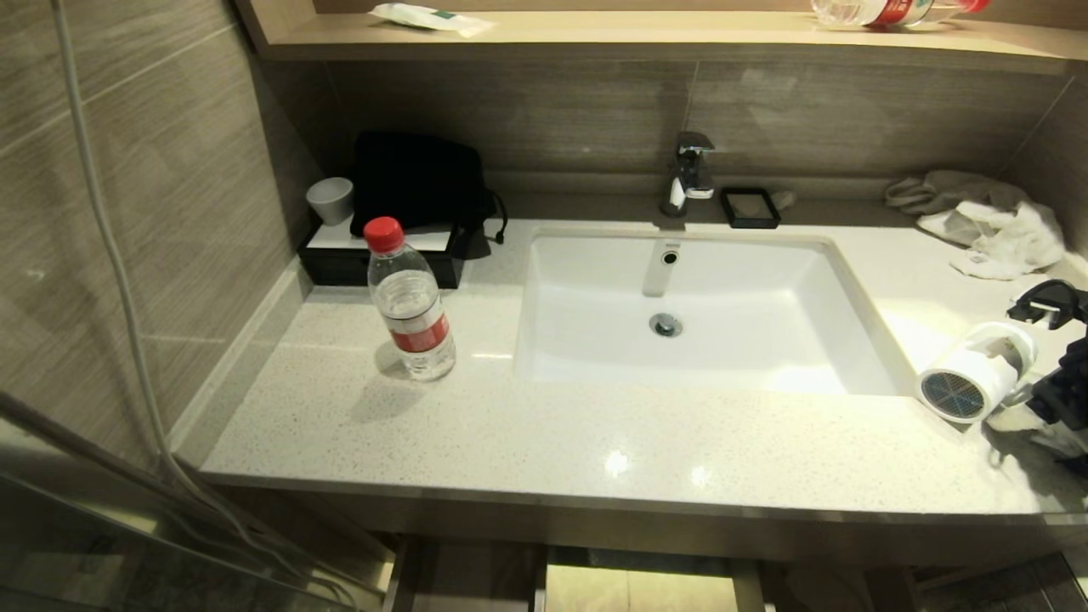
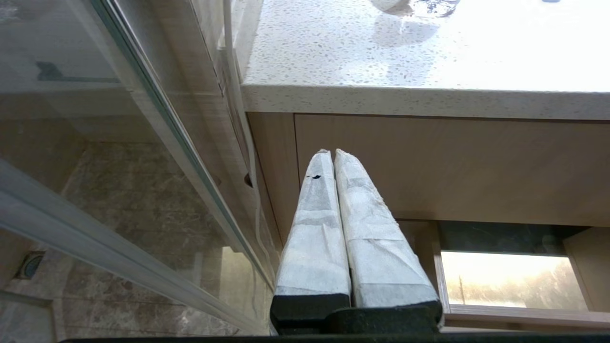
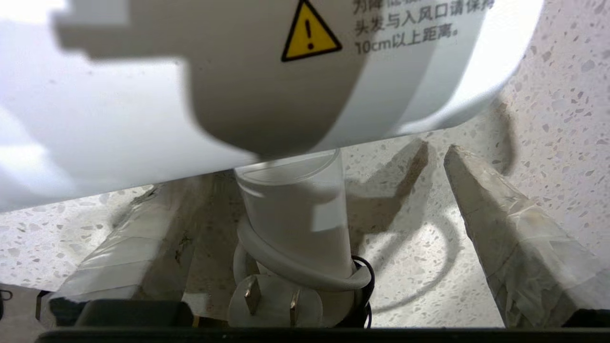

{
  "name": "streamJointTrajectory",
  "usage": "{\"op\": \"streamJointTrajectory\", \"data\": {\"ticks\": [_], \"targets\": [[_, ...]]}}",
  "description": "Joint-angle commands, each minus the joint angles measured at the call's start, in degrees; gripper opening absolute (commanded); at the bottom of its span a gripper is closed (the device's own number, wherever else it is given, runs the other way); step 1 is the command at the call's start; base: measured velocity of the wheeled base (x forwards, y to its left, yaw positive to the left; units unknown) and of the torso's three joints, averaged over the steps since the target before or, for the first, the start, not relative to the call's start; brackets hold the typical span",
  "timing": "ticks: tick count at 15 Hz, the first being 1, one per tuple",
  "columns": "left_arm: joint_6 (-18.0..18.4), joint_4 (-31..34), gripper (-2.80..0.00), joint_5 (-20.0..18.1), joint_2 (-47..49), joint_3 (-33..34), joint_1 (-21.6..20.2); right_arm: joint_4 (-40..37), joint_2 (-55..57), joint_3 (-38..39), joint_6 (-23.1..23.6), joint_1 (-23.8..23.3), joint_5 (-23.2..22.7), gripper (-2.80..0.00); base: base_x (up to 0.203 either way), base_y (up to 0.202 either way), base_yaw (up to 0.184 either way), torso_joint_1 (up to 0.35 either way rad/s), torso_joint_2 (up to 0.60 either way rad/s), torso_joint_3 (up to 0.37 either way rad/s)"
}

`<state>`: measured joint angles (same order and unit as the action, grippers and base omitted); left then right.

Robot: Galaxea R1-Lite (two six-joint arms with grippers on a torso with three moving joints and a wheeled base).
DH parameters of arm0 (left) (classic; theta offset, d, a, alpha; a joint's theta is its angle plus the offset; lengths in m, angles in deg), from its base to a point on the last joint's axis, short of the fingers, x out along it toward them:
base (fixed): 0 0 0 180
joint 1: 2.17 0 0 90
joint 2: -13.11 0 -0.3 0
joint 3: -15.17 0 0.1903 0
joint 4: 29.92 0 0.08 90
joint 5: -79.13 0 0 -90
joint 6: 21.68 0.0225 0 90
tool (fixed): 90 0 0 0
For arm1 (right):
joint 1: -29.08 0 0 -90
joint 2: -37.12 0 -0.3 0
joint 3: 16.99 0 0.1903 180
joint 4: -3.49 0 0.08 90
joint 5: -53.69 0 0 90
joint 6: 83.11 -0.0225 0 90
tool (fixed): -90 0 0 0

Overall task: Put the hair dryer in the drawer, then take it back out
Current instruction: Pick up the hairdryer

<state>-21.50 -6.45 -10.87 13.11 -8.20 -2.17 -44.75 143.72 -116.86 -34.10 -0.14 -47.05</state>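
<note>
White and squat, the hair dryer point(image 1: 973, 378) lies on its side on the speckled stone counter point(image 1: 544, 442), near the right end and just past the front right corner of the sink point(image 1: 697, 314), its round mesh grille facing the counter's front edge. The right claw point(image 3: 305, 200) is at the dryer's handle end with its fingers point(image 3: 519, 247) spread wide, one on each side of the slim handle point(image 3: 295, 214); gaps show between the handle and both taped fingers. The bundled cord and plug point(image 3: 271, 300) sit at the handle's base, between the fingers. In the head view the right arm shows only as dark parts at the right border.

Open counter runs along the whole front strip from the dryer to the water bottle point(image 1: 410, 302), which stands upright near the sink's left front corner, well apart from the dryer. Behind it are a black tray point(image 1: 374, 255) with a grey cup point(image 1: 331, 200) and a black pouch point(image 1: 418, 183). Crumpled towels point(image 1: 986, 221) lie at the back right corner, behind the dryer.

The left claw point(image 2: 332, 152) hangs below the counter's front edge with its fingers pressed together, pointing at the wood-grain front point(image 2: 452, 166) under the counter. Below the counter edge, the drawer point(image 1: 642, 586) stands pulled out, its pale inside partly in view.
</note>
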Motion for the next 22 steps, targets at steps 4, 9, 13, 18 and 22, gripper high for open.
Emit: {"op": "streamJointTrajectory", "data": {"ticks": [4,9,13,18,22], "targets": [[0.0,0.0,-2.80,0.0,0.0,0.0,0.0,-0.9,0.5,0.7,4.3,-1.3,-2.6,-2.80,0.000,0.000,0.000,0.000,0.00,0.000],[0.0,0.0,-2.80,0.0,0.0,0.0,0.0,-2.1,-0.7,-0.8,4.4,-1.4,-4.1,-2.80,0.000,0.000,0.000,0.000,0.00,0.000],[0.0,0.0,-2.80,0.0,0.0,0.0,0.0,-2.3,-5.1,-1.6,4.0,-1.5,-5.3,-2.80,0.000,0.000,0.000,0.000,0.00,0.000],[0.0,0.0,-2.80,0.0,0.0,0.0,0.0,-5.0,-13.8,-0.2,1.5,-1.9,-6.6,-2.80,0.000,0.000,0.000,0.000,0.00,0.000],[0.0,0.0,-2.80,0.0,0.0,0.0,0.0,-8.5,-23.2,4.1,-4.0,-1.3,-6.3,-2.80,0.000,0.000,0.000,0.000,0.00,0.000]]}}
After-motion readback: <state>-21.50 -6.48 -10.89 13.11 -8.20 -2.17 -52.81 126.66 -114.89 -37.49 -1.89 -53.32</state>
